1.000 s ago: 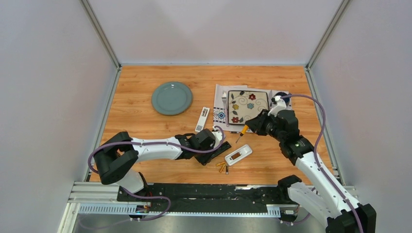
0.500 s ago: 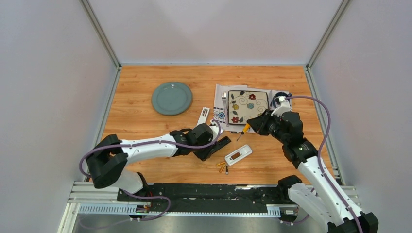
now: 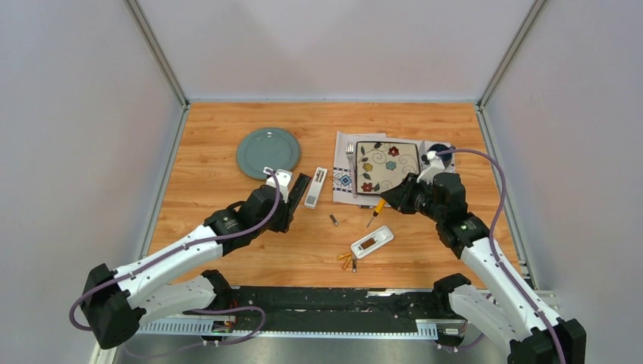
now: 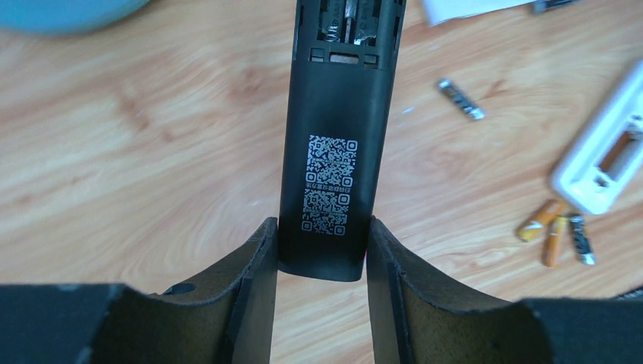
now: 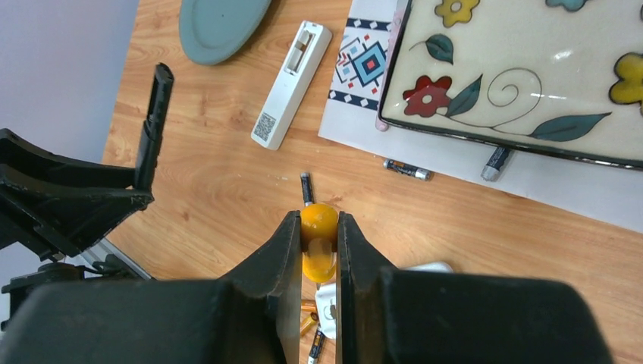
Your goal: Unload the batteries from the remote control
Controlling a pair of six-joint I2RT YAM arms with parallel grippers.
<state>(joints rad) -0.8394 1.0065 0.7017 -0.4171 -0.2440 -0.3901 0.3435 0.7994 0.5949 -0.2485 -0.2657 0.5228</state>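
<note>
Where the L end effector [image 4: 322, 254] closes on it, the black remote [image 4: 334, 152] is pinched at its near end. Both fingers [image 4: 258, 265] lie flat against its sides, about half spread, and the QR label faces the wrist cam. Its batt. bay at the far end is uncovered (what sits inside is cropped, can't tell). In the top view the remote points to about 1 o'clock, near the left-centre of the worktop [image 3: 227, 136].

The R end effector [image 5: 319, 220] is closed nearly all the way on the orange handle of the screwdriver [image 5: 318, 262], whose tip points toward 7 o'clock in the top view.

Loose cells:
- Three batteries [image 3: 346, 260], two gold-orange and one dark, lie bunched together just at 7 o'clock of a white remote [image 3: 371, 241], whose own bay is uncovered.
- A dark battery [image 3: 333, 220] lies alone on the wood, between the black remote and the screwdriver, touching neither.
- In the R wrist view another dark cell [image 5: 407, 169] lies on the paper [image 5: 356, 125], at 6 o'clock of the flowered plate [image 5: 523, 68].

A 2nd white remote [image 3: 315, 187] lies label up just at 3 o'clock of the black one. A green plate [image 3: 268, 152] sits at 11 o'clock of the black remote, apart from it.
</note>
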